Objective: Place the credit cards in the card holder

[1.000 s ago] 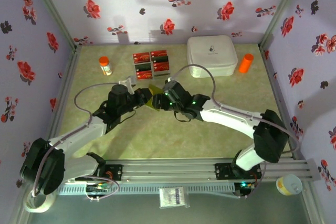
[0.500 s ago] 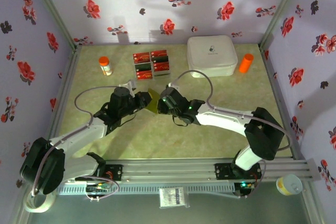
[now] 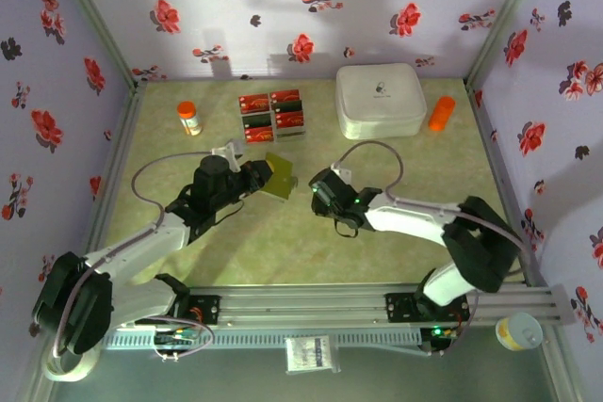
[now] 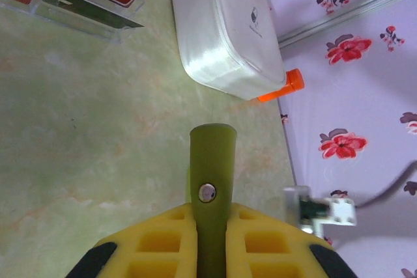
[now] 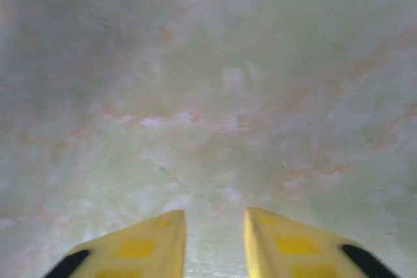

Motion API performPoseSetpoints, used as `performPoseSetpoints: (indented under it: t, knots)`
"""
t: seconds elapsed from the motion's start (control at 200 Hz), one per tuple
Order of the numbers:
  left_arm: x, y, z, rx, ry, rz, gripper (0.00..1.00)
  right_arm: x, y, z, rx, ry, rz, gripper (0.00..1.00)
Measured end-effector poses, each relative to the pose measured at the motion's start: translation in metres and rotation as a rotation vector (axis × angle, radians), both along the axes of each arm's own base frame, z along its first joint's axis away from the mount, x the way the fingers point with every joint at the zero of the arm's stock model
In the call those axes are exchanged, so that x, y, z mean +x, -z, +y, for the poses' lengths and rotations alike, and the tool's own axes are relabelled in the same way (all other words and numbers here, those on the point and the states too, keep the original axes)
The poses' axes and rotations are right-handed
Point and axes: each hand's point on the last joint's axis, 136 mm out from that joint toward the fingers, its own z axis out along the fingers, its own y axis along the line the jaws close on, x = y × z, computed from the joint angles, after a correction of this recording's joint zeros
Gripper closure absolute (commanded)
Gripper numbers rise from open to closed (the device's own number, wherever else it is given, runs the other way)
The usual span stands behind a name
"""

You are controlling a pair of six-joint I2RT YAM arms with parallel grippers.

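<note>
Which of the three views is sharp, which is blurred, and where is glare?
Right wrist: the table looks soft and blurred, darker toward the upper left. Left wrist: the card holder is sharp; a bright sheen lies on the side of the white box. Top external: even light, slightly soft, faint shadows on the back wall.

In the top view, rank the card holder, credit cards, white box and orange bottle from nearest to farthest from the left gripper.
1. card holder, clamped in the left gripper at mid table.
2. credit cards, just beyond it towards the back wall.
3. white box, back right.
4. orange bottle, far right, beside the box.
</note>
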Motion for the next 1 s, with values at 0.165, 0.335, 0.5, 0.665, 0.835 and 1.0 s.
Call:
performPoseSetpoints:
  t: [0.165,0.335,0.5,0.665,0.835,1.0]
  knots:
    - [0.006,0.001,-0.005,-0.056,-0.015,0.009,1.00,-0.005,-0.049,-0.001,0.154,-0.004,-0.090,0.39]
    - [0.012,0.006,-0.010,-0.147,-0.035,0.042,1.00,-0.008,-0.094,0.006,0.328,-0.023,-0.173,0.31]
    - [0.021,-0.003,-0.017,-0.264,-0.055,0.052,1.00,-0.002,-0.119,0.021,0.446,-0.045,-0.217,0.29]
    - [0.027,-0.015,-0.021,-0.366,-0.063,0.049,1.00,0.010,-0.113,0.034,0.498,-0.042,-0.205,0.40]
    - [0.029,-0.024,-0.023,-0.429,-0.065,0.046,1.00,0.025,-0.112,0.037,0.583,-0.011,-0.213,0.60]
    - [0.030,-0.033,-0.023,-0.471,-0.061,0.031,1.00,0.032,-0.109,0.028,0.652,0.017,-0.229,0.69]
